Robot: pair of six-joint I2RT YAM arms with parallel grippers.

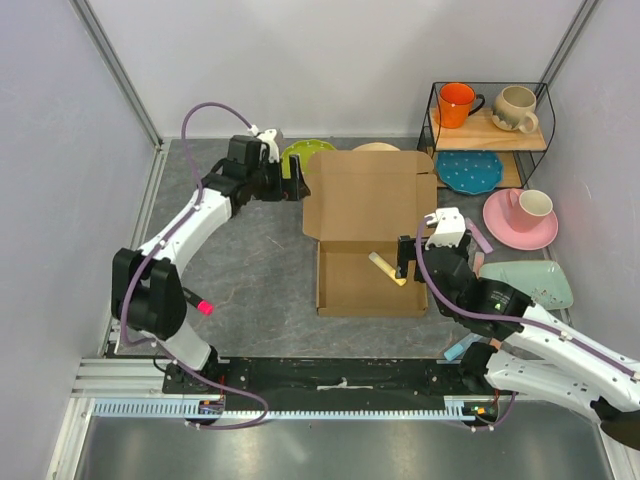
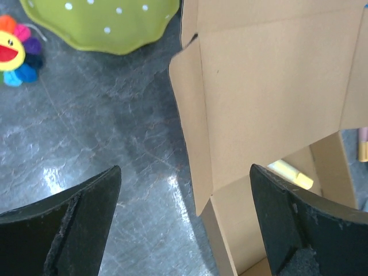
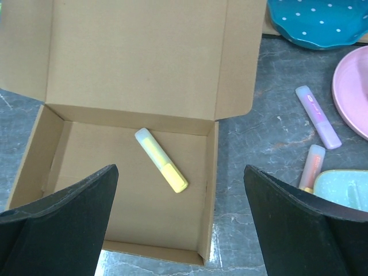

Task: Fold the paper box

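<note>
The paper box [image 1: 368, 240] is brown cardboard, its tray formed and its lid standing open toward the back. A yellow highlighter [image 1: 386, 268] lies inside the tray, also in the right wrist view [image 3: 161, 160]. My left gripper [image 1: 292, 187] is open and empty at the lid's left side flap [image 2: 192, 123], its jaws still short of the flap edge. My right gripper [image 1: 405, 262] is open and empty above the tray's right wall [image 3: 211, 190]. The box fills the left and middle of the right wrist view [image 3: 132, 115].
A green dotted plate [image 1: 305, 155] lies behind the left gripper, with a flower toy [image 2: 14, 49] beside it. A wire shelf [image 1: 490, 130] holds two mugs and a blue plate. A pink plate with a cup [image 1: 520, 218], loose highlighters [image 3: 317, 118] and a pale green dish [image 1: 525, 283] lie to the right.
</note>
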